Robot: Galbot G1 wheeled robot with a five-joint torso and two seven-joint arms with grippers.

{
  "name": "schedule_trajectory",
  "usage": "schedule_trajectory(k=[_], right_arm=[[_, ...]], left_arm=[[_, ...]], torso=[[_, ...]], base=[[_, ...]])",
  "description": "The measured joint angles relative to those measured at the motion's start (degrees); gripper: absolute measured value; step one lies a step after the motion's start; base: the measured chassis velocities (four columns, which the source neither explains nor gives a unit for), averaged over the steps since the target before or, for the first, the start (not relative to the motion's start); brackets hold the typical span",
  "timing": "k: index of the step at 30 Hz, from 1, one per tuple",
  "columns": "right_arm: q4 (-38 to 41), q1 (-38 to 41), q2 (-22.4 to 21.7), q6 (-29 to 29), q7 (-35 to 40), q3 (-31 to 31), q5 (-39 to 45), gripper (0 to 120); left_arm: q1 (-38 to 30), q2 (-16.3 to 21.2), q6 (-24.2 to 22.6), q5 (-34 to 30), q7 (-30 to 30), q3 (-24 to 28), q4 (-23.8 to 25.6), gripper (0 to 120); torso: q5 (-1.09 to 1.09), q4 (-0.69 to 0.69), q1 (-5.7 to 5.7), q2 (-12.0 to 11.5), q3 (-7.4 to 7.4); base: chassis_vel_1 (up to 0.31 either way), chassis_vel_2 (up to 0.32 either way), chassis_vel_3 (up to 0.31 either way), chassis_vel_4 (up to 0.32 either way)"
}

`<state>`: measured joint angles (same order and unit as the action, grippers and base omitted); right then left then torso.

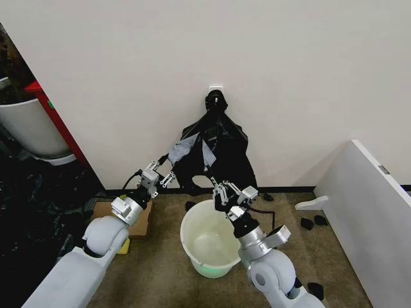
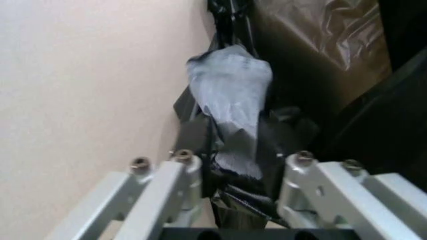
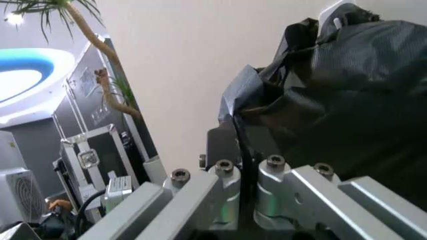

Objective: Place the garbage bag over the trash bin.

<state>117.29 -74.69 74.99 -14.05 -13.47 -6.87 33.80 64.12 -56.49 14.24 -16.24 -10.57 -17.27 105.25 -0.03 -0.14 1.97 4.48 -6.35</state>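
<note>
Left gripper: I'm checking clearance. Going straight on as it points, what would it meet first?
The left gripper is closing on the glossy black plastic garbage bag; beyond it probably the cream wall, though depth is unclear.

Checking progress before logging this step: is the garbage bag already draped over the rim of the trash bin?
No: in the head view the garbage bag hangs against the wall above and behind the trash bin, whose rim is bare.

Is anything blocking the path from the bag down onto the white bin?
Nothing visible. The garbage bag hangs against the wall, held by the wall hook and right claw, directly above the open trash bin, whose mouth holds nothing.
</note>
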Motion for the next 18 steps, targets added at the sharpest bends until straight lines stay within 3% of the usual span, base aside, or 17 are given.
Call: schedule_trajectory(k=[6,9,10,13,18], right_arm=[[1.62,-1.51,-0.91,0.03,1.98,0.39,0.28,0],[5.35,-4.96,-3.06,1.1,11.45,2.4,1.82,0],[5.35,-4.96,-3.06,1.1,11.45,2.4,1.82,0],[10.76,-10.28,-6.61,3.22,24.52,5.61,4.19,0],[13.31,-15.83,-9.02,3.11,30.5,7.52,3.28,0]], left_arm=[[1.2,-0.4,-0.69,-0.65,1.02,-1.11,0.47,5],[3.66,-1.03,-2.68,-1.32,4.21,-2.97,2.35,0],[3.66,-1.03,-2.68,-1.32,4.21,-2.97,2.35,0],[7.59,-1.6,-5.33,-1.34,9.07,-4.73,6.1,0],[12.05,-1.54,-6.16,0.83,12.74,-5.9,9.38,0]], torso=[[0.0,0.0,0.0,0.0,0.0],[0.01,0.0,0.0,0.0,0.0],[0.01,0.0,0.0,0.0,0.0],[0.0,-0.01,0.0,0.0,0.01],[0.0,0.01,-0.01,0.0,0.01]], base=[[0.0,0.0,0.0,0.0],[0.0,0.0,0.0,0.0],[0.0,0.0,0.0,0.0],[0.0,0.0,0.0,0.0],[0.0,0.0,0.0,0.0]])
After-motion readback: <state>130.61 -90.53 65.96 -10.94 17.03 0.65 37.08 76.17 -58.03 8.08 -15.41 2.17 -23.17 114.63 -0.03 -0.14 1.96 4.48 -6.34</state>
